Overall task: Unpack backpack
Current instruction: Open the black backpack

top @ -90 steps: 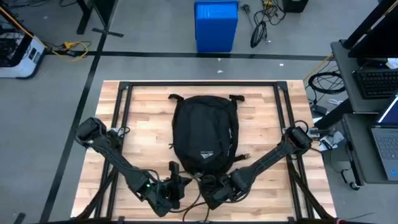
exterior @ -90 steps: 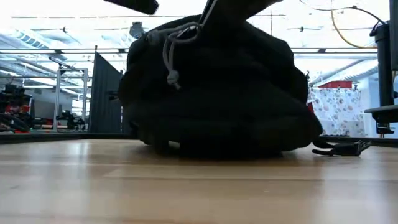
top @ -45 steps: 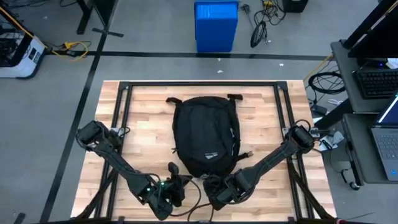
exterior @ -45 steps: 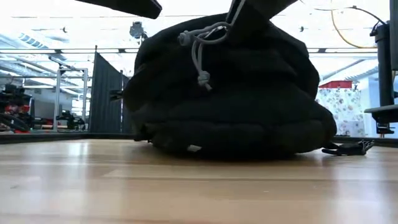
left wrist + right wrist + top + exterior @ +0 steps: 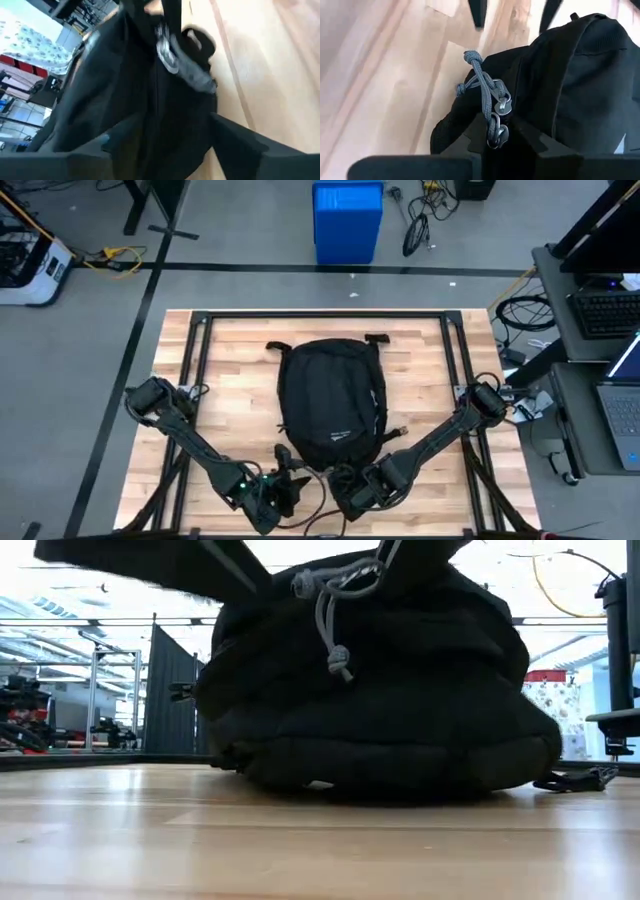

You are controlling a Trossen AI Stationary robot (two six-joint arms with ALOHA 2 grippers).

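From above, your large black rounded fabric backpack (image 5: 332,402) lies flat in the middle of the pale wooden plank table (image 5: 230,370), white logo patch facing up. Both grippers crowd the backpack's near end: the left gripper (image 5: 283,480) just beside that end, the right gripper (image 5: 347,477) touching it. From this height you cannot tell how either one's fingers stand.

At table level, a grey knotted zipper cord (image 5: 335,615) hangs down the backpack's upper face, and a dark arm comes in above it. The bag rests on the wood unpinned, so I judge a hard pull could drag or lift the whole backpack instead of running the zipper.

From the left wrist, metal zipper pulls (image 5: 166,47) sit ahead on the backpack's fabric. The fingers look spread wide with nothing between them; closing now may catch loose fabric rather than the pull.

From the right wrist, the fingers seem to be around the black bag fabric, with the metal pulls loose in front of them. That hold looks thin, so I judge a sideways tug could slip it.
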